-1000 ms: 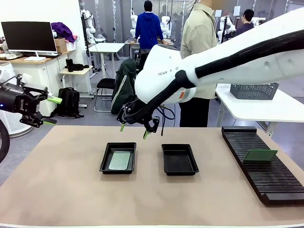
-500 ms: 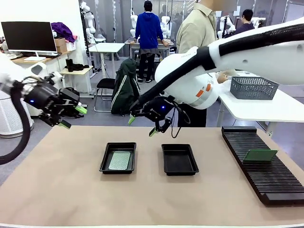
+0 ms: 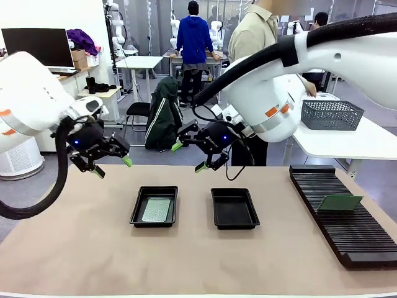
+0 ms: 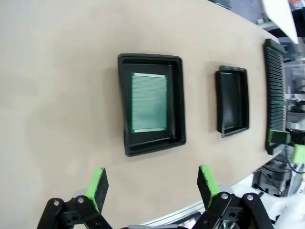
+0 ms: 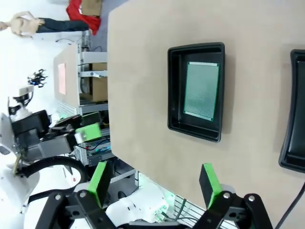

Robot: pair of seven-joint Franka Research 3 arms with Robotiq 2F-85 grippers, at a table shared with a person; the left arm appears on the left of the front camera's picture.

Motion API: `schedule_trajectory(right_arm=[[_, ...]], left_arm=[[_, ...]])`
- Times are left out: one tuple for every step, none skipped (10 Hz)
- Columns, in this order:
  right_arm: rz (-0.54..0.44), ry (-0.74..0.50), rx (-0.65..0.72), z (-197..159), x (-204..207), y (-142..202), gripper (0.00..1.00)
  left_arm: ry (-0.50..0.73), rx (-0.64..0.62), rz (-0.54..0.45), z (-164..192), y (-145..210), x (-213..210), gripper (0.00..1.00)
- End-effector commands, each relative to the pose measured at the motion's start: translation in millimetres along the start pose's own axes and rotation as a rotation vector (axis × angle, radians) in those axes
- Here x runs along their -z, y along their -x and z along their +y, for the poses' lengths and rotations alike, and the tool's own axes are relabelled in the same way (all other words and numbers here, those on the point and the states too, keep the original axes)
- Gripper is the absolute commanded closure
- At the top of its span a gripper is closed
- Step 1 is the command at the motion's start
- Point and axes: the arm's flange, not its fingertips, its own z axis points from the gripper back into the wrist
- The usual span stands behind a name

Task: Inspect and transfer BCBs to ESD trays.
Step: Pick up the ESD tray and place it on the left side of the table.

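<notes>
L gripper [image 3: 113,167], R gripper [image 3: 188,157] wide, empty, above table [image 3: 74,248]; BCB [image 3: 156,209] in tray [image 3: 152,224]

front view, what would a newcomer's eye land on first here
The left gripper and right gripper, both open with green pads, hang above the table just behind two black trays. The left tray holds a green BCB, while the right tray is bare. Another green board leans on the slotted rack at the right.
</notes>
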Motion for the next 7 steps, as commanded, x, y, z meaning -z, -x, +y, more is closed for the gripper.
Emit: schedule_trajectory(right_arm=[[0.005,-0.061,-0.020,-22.7,-6.0,5.6,0.00],[0.007,-0.071,-0.021,-26.9,-7.4,4.4,0.00],[0.010,-0.088,-0.025,-31.1,-10.0,3.5,0.00],[0.017,-0.107,-0.027,-34.5,-12.2,2.3,0.00],[0.016,-0.120,-0.022,-38.6,-14.9,2.4,0.00],[0.012,-0.123,-0.026,-42.5,-19.2,3.8,0.00],[0.014,-0.121,-0.036,-47.0,-24.4,4.6,0.00]], left_arm=[[-0.108,0.003,-0.027,-14.0,-1.8,19.1,0.00],[-0.149,0.006,-0.030,-23.2,-2.0,34.0,0.00],[-0.181,0.006,-0.037,-30.1,-2.8,45.3,0.00],[-0.199,0.004,-0.058,-36.6,-3.2,54.5,0.00],[-0.221,-0.003,-0.067,-42.8,-2.6,64.9,0.00],[-0.246,-0.010,-0.065,-48.4,-0.8,76.3,0.00],[-0.265,-0.011,-0.082,-51.7,-1.6,83.8,0.00]])
